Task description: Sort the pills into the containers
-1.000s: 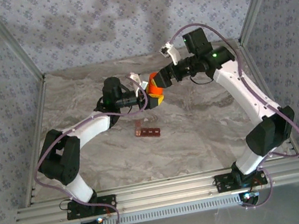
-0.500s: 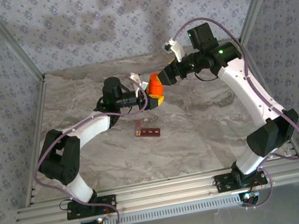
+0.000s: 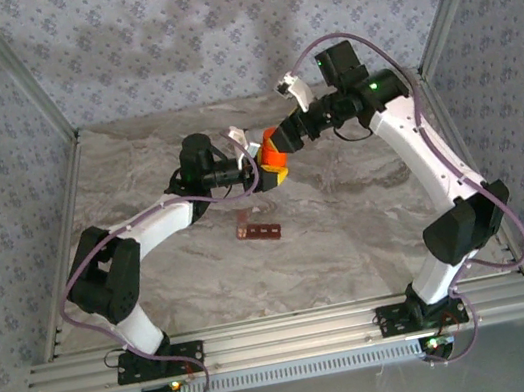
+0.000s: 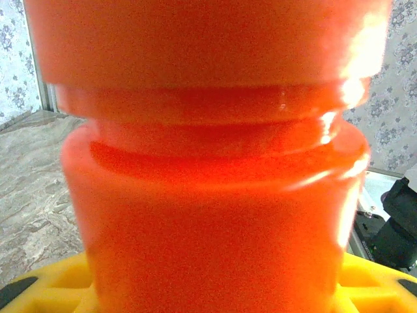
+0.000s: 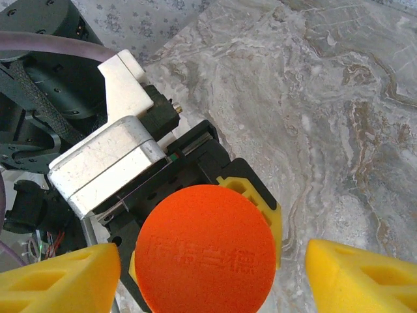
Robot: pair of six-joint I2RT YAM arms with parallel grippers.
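Note:
An orange bottle is held above the table's middle with my left gripper shut on its body. In the left wrist view the bottle looms very close, with yellow fingertips at the bottom corners. My right gripper faces the bottle's round orange cap. Its yellow fingers stand open on either side of the cap, a small gap on each side. The dark red-brown containers lie on the table below the bottle. No pills are in sight.
The marble-patterned table is bounded by patterned walls and metal posts. A rail runs along the near edge by the arm bases. The left arm's wrist housing sits just behind the cap.
The right gripper's fingers have narrowed around the cap, and the right arm's wrist has turned slightly. The left arm and the bottle have stayed put.

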